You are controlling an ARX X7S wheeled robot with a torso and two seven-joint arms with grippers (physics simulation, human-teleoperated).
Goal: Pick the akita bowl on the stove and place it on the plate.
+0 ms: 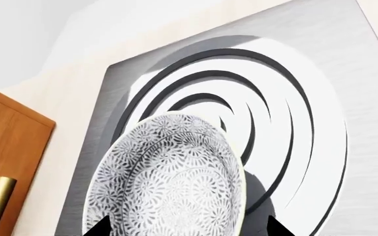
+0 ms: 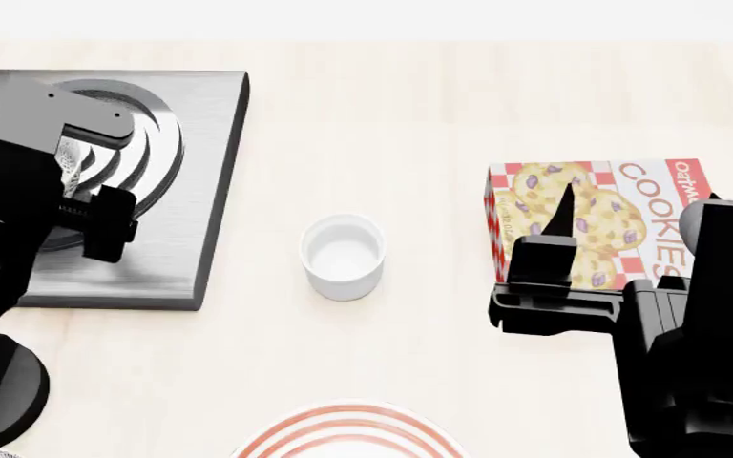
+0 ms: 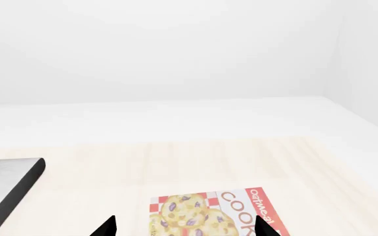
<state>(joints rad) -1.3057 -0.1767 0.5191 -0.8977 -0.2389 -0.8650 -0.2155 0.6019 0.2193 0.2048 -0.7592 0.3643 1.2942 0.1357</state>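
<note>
We see the black left gripper (image 1: pixel 185 228) spread wide around the small speckled black-and-white akita bowl (image 1: pixel 169 179), one fingertip on either side of it, over the flat grey metal stove (image 1: pixel 366 113). Whether the tips touch it, we cannot tell. Our right gripper (image 3: pixel 185 226) hangs open, holding nothing, above the red-checked cookie box (image 3: pixel 215 214). The red-ringed white plate (image 2: pixel 347 434) sits at the near table edge

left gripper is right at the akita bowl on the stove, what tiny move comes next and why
Probably close the left gripper on the akita bowl: its fingertips show either side of the bowl, which seems to sit on the stove; the plate is bare.
</note>
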